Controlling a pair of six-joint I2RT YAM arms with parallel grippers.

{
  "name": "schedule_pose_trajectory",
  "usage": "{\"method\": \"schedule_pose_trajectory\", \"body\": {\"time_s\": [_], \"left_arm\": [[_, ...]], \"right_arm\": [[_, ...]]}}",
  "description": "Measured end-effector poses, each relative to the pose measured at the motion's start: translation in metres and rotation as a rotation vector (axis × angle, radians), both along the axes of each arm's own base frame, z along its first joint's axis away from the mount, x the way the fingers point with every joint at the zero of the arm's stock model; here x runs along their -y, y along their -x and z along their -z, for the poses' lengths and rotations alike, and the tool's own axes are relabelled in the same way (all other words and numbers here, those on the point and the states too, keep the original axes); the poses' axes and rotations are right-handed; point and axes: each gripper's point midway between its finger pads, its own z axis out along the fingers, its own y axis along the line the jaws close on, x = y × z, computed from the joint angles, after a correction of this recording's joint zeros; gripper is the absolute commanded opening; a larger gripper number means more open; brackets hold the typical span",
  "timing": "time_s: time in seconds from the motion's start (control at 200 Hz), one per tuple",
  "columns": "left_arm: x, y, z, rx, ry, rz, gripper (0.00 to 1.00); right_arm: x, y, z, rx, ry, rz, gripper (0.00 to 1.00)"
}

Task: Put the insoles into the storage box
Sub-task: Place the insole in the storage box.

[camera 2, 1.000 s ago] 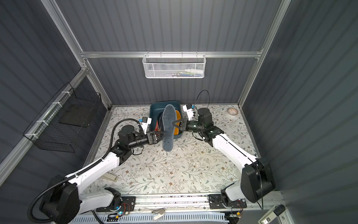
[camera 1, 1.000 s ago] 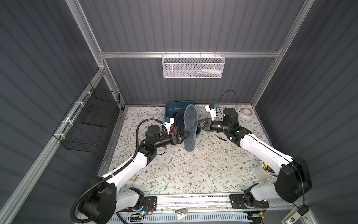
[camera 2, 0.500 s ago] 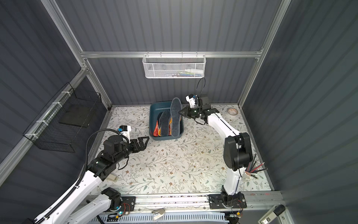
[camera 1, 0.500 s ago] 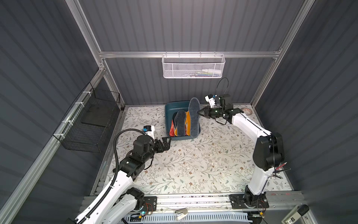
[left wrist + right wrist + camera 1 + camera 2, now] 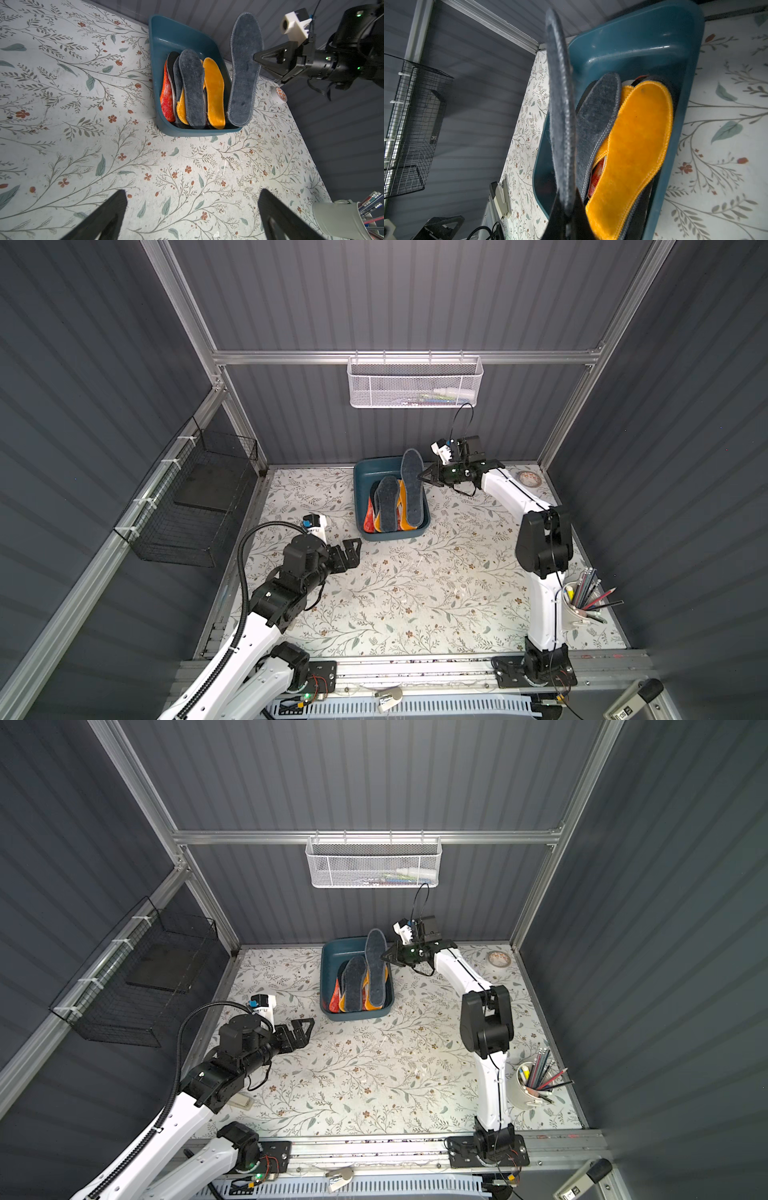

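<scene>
My right pincer (image 5: 422, 478) pinches a grey-blue insole (image 5: 411, 489), tilted over the teal storage box (image 5: 372, 472); my left pincer (image 5: 352, 549) is spread, nearer.

Right tool (image 5: 423, 477) pinches grey insole (image 5: 411, 493) over storage box (image 5: 374, 471).

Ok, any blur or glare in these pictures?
Right wrist view: the grey insole, held close and edge-on, looks soft, and glare streaks the blue box. Left wrist view: sharp, only the left gripper looks soft. Both top views: sharp throughout.
</scene>
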Motion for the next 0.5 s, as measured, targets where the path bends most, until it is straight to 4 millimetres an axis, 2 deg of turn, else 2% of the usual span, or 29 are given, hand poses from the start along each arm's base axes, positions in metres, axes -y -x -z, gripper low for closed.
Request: {"method": "schedule_pose_trajectory", "body": {"time_s": [0.255, 0.5], "left_arm": [[-0.001, 0.000, -0.001, 0.003, 0.000, -0.003, 1.00], [0.000, -0.001, 0.002, -0.006, -0.005, -0.003, 1.00]], "right_arm": [[-0.008, -0.015, 0.029, -0.032, 0.046, -0.007, 0.00], [-0.015, -0.018, 0.052, -0.051, 0.105, -0.011, 0.00]]}}
